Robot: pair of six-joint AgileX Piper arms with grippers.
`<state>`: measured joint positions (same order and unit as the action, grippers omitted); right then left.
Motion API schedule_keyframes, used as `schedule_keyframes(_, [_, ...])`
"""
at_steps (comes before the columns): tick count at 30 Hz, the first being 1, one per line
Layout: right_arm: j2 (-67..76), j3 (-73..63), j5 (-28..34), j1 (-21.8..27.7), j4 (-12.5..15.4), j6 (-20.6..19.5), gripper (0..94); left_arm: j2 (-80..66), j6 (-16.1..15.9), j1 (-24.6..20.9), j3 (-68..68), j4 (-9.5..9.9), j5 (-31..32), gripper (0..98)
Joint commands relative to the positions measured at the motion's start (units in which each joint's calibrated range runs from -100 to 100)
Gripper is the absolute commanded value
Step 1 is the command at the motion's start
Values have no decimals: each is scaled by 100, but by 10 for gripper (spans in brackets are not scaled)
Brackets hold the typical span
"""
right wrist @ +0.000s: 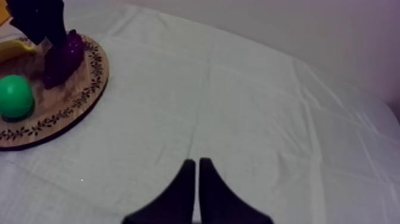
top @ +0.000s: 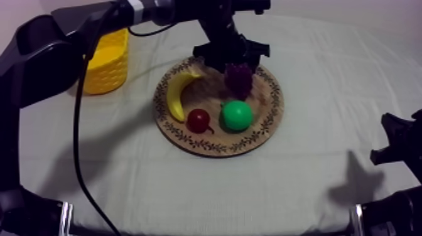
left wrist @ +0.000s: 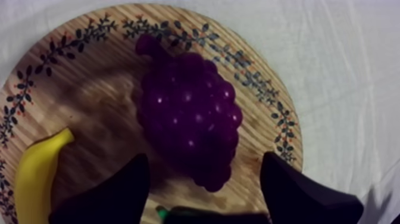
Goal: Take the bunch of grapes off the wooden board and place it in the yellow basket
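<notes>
The purple bunch of grapes (top: 239, 79) lies on the far side of the round wooden board (top: 267, 128). My left gripper (top: 232, 61) hangs right over it, its arm reaching in from the upper left. In the left wrist view the grapes (left wrist: 187, 116) lie stem away from me, and my left gripper (left wrist: 202, 182) is open, one finger on each side of the bunch's near tip without touching it. The yellow basket (top: 107, 63) stands left of the board. My right gripper (right wrist: 197, 187) is shut on nothing over bare cloth, low at the right (top: 394, 142).
On the board also lie a banana (top: 178, 94), a small red fruit (top: 199, 120) and a round green fruit (top: 237, 115). The right wrist view shows the board (right wrist: 89, 89), the green fruit (right wrist: 15, 96) and the grapes (right wrist: 64, 55) under the left gripper (right wrist: 37, 21).
</notes>
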<state>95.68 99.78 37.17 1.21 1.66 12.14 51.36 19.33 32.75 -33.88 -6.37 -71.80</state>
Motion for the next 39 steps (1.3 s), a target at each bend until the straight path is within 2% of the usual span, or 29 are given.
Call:
schedule_keyframes(1, [0, -1, 1, 1, -3, 0, 5, 79, 3, -8, -111, -6, -90, 691])
schedule_keyframes(25, [0, -1, 1, 1, -3, 0, 5, 953, -38, -118, -1204, -404, -863, 680])
schedule_keyframes(33, [0, -1, 1, 1, -3, 0, 5, 1218, -83, -202, -1265, -533, -965, 677])
schedule_keyframes(39, [0, -1, 1, 1, -3, 0, 5, 1285, -112, -217, -1299, -560, -973, 673])
